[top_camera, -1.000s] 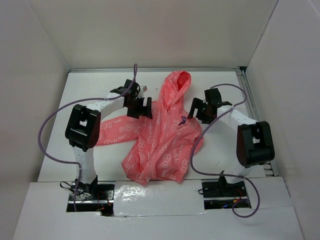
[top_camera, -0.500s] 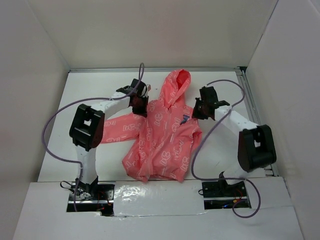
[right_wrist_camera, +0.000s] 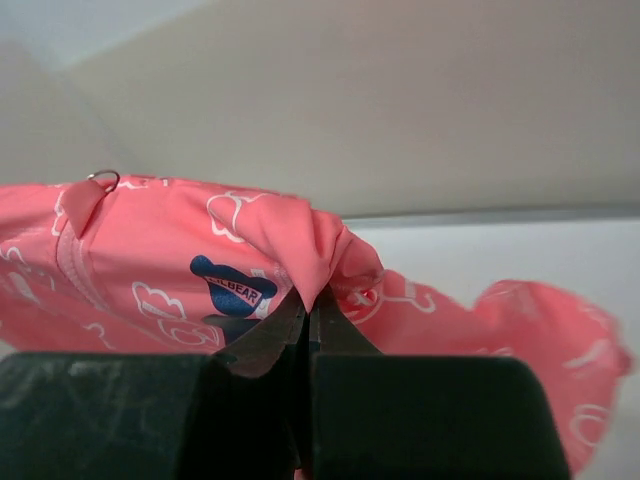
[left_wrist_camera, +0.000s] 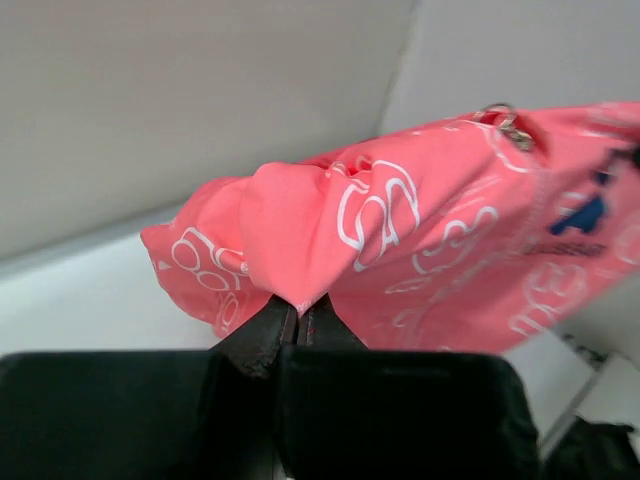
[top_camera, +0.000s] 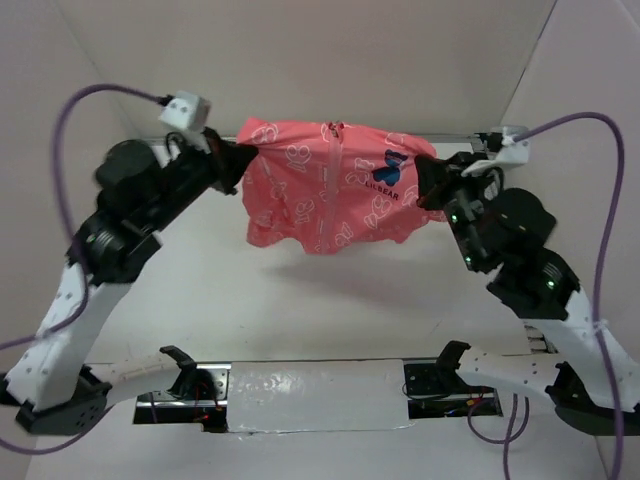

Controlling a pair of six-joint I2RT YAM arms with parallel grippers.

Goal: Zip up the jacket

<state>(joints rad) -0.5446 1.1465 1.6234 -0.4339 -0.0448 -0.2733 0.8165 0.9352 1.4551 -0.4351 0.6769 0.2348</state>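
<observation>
Both arms have lifted off the desk (top_camera: 300, 320) and taken the jacket (top_camera: 300, 200) up with them; half a second ago it lay flat. It now hangs stretched between them, above the surface, with the blue emblem (top_camera: 385, 178) facing the overhead camera. The left pincer (left_wrist_camera: 298, 315) is pressed together on one shoulder fold, the right pincer (right_wrist_camera: 308, 310) on the other. The zip (top_camera: 323, 190) looks closed up to its ring pull (left_wrist_camera: 510, 125), so little seems left. The desk is white, with plain pale panels (top_camera: 350, 60) around it.
</observation>
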